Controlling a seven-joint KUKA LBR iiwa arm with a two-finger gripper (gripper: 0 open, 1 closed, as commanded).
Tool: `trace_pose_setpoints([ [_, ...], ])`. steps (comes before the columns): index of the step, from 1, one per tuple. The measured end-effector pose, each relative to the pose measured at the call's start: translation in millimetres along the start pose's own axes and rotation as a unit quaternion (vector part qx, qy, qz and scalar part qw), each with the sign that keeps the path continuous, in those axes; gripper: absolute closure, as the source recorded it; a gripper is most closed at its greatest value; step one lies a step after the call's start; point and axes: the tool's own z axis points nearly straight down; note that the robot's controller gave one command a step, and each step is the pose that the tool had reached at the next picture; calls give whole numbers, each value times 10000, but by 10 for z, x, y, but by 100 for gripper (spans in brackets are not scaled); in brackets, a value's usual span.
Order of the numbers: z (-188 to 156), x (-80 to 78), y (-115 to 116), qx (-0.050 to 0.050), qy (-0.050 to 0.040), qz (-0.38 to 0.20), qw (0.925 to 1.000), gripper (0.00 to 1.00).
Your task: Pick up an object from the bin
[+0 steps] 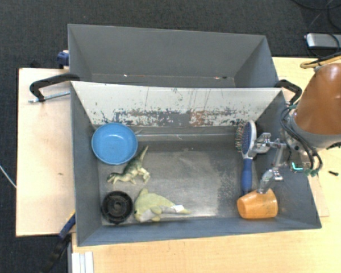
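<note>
Two-finger gripper (263, 162) at grey metal bin (159, 56) right, fingers spread, empty, blue plastic hairbrush (247, 164) just left, orange plastic cup (257, 205) nearer.

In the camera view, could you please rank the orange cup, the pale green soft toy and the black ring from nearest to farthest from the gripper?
Measured from the gripper at the bin's right side:
1. Orange cup, lying in the lower right corner, right beside the gripper.
2. Pale green soft toy, along the lower wall, left of the middle.
3. Black ring, in the lower left corner, just beyond the toy.
</note>
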Motion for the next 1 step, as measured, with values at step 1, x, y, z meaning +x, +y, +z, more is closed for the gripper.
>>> trace_pose_setpoints([
  [1,682,-513,13,23,-63,-3109,9504,0],
])
